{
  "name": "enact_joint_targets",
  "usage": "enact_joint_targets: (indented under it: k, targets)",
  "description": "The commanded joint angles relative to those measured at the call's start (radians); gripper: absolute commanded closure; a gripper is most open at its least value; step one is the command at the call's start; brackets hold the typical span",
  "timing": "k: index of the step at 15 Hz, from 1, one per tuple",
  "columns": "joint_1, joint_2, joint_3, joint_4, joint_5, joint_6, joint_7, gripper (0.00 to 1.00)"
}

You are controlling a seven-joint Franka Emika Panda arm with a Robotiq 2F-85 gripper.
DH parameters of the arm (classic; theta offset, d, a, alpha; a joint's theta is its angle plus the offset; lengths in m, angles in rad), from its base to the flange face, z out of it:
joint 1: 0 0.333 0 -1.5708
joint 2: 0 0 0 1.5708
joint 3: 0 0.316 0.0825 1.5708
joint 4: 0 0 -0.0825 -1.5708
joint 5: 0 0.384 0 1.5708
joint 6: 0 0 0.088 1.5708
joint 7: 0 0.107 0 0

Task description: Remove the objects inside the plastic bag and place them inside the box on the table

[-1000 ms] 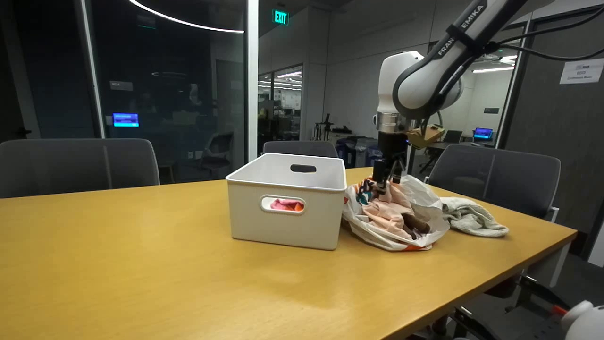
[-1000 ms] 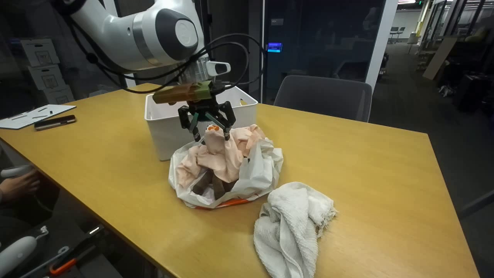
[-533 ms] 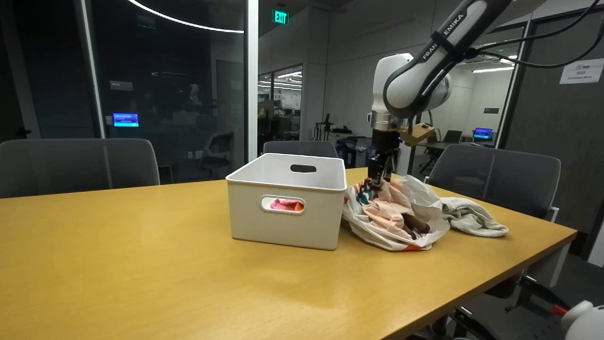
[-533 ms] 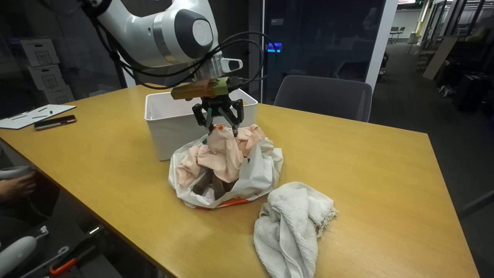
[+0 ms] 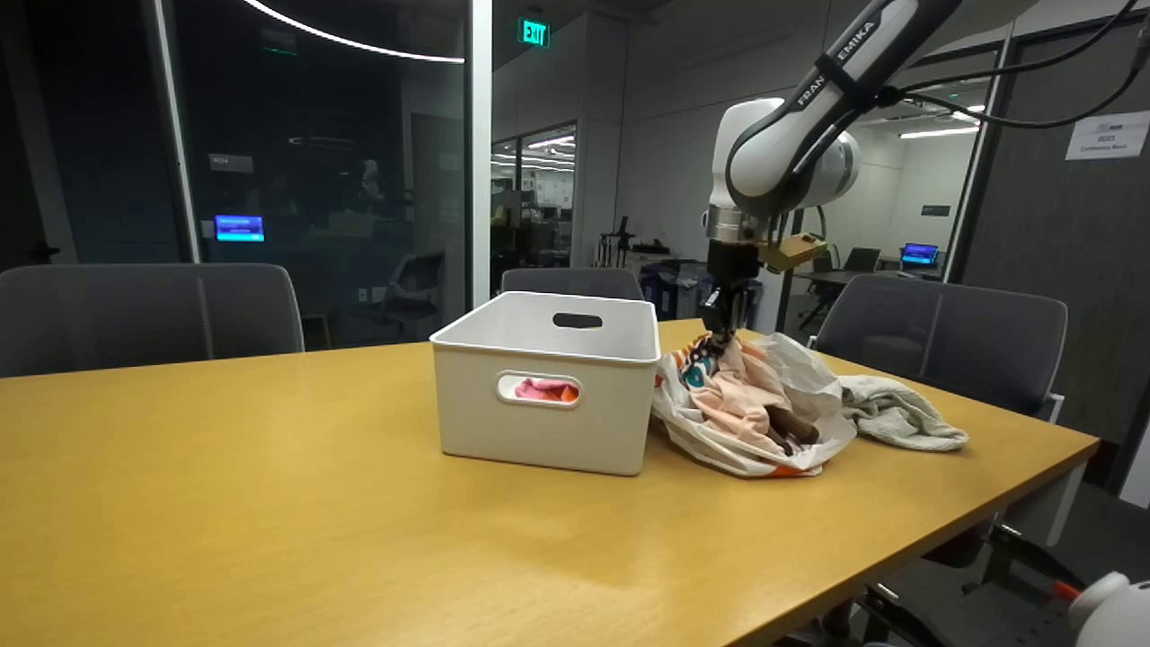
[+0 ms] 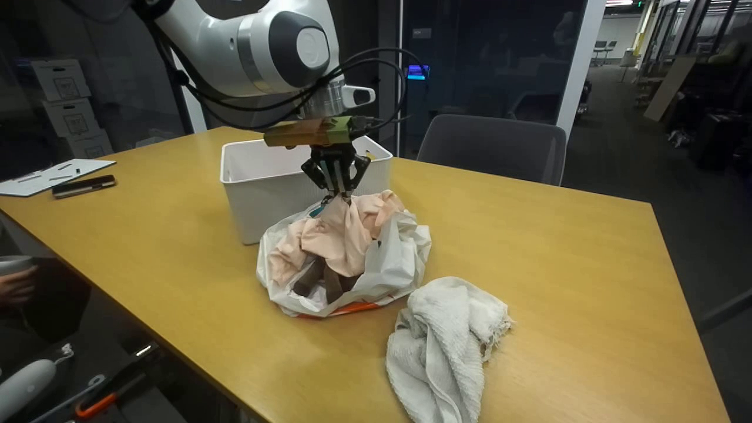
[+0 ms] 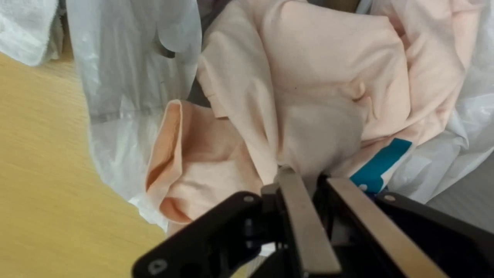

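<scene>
The white plastic bag [image 6: 396,264] lies spread on the table with a peach cloth [image 6: 338,238] bunched in its mouth. My gripper [image 6: 338,198] points down at the cloth's raised top edge, beside the box. In the wrist view the fingers of my gripper [image 7: 303,178] are drawn together, and a fold of the peach cloth [image 7: 328,50] is pinched between them. A teal patterned part [image 7: 380,164] of the fabric shows by the tips. Brown objects [image 5: 792,425] sit lower in the bag. The white box [image 5: 544,438] stands close by, and something pink and orange [image 5: 546,389] shows through its handle slot.
A whitish towel [image 6: 443,346] lies on the table beside the bag, apart from it. In an exterior view a dark marker-like object [image 6: 84,186] and a white sheet [image 6: 50,176] lie farther along the table. Grey chairs [image 5: 943,346] stand around the edge.
The gripper has shifted across toward the box's side over the cloth. Its fingers have gone from wide open to closed on the peach cloth. Bag, box and towel stay put.
</scene>
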Motion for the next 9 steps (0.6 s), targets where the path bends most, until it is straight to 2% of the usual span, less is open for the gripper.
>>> enact_joint_targets:
  k: [1, 3, 5, 6, 9]
  targets:
    - [-0.006, -0.055, -0.013, -0.024, 0.023, -0.011, 0.001, 1.0]
    - [0.025, -0.105, -0.044, -0.047, -0.16, -0.026, 0.1, 0.99]
    - [0.043, -0.165, -0.045, -0.072, -0.326, -0.058, 0.169, 0.99]
    - [0.05, -0.2, -0.033, -0.086, -0.403, -0.075, 0.207, 0.99]
    - [0.084, -0.319, 0.041, -0.119, -0.532, -0.136, 0.25, 0.99]
